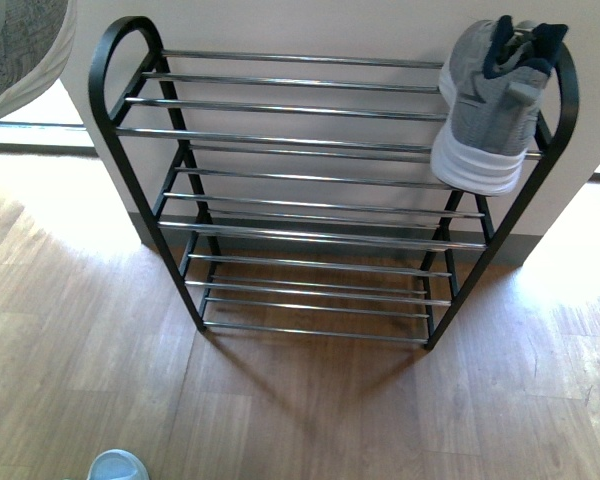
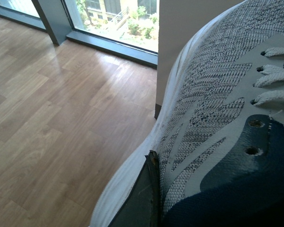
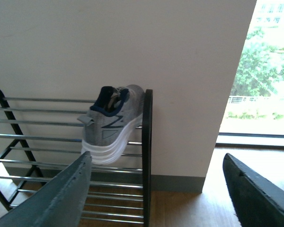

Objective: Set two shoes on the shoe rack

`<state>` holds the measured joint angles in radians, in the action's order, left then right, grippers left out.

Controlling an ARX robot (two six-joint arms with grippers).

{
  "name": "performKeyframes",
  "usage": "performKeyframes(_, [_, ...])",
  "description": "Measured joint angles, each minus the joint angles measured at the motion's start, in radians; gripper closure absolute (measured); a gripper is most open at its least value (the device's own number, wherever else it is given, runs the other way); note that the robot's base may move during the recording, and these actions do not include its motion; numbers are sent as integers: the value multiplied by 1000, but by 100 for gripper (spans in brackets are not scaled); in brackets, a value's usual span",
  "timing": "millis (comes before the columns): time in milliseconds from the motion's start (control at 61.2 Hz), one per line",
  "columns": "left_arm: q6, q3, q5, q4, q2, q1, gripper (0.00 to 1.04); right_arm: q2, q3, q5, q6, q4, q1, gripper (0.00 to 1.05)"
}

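- Held sneaker [image 2: 213, 109]: grey knit, thick white sole, navy collar; carried clear of the floor, high and out past the left end of the rack in the front view
- Left pincer [image 2: 154, 198]: clamped on the held sneaker; one dark finger [image 2: 141, 203] lies against the sole edge, the other is hidden by the shoe
- Racked sneaker [image 1: 495, 100]: the mate, on the top tier at the far right, close to the rounded frame end, sole overhanging the front bar
- Shoe rack [image 1: 280, 105]: four tiers, black frame, chrome bars with open gaps; top tier free from its left end up to the racked sneaker
- Step in hand, as judged: bring the held sneaker over the top tier and set it down beside its mate
- Handling notes: pass clear of the left frame loop; lay the sole across at least two bars so it cannot tip through a gap; leave room so the overhanging mate is not nudged; release only once the bars carry the weight
- Right pincer [image 3: 157, 161]: fingers spread wide, nothing between them, facing the rack's right end
- Pale blue slide [image 1: 115, 466]: only a rounded end shows at the lower edge, on the floor, well apart from the rack
- Floor [image 1: 310, 410]: wood-look planks, bright sun patches on either side
- Wall [image 3: 132, 42]: plain, pale, dark skirting, directly behind the rack
- Window [image 3: 260, 85]: daylight and greenery outside
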<state>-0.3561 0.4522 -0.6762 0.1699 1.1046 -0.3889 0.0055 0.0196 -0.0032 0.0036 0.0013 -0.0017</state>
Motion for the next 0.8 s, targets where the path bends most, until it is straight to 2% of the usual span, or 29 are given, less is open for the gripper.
performKeyframes(425, [0,0,27,0,2,-10,103,0,0,7,0,-1,0,9])
performKeyframes(638, [1,0,10,0,3,-7,103,0,0,6,0,-1,1,9])
performKeyframes(703, [1,-5,-14,73,21,-2,103,0,0,4,0,-1,1,9])
performKeyframes(801, [-20,67,68,88,117,40,103,0,0,4,0,-1,1,9])
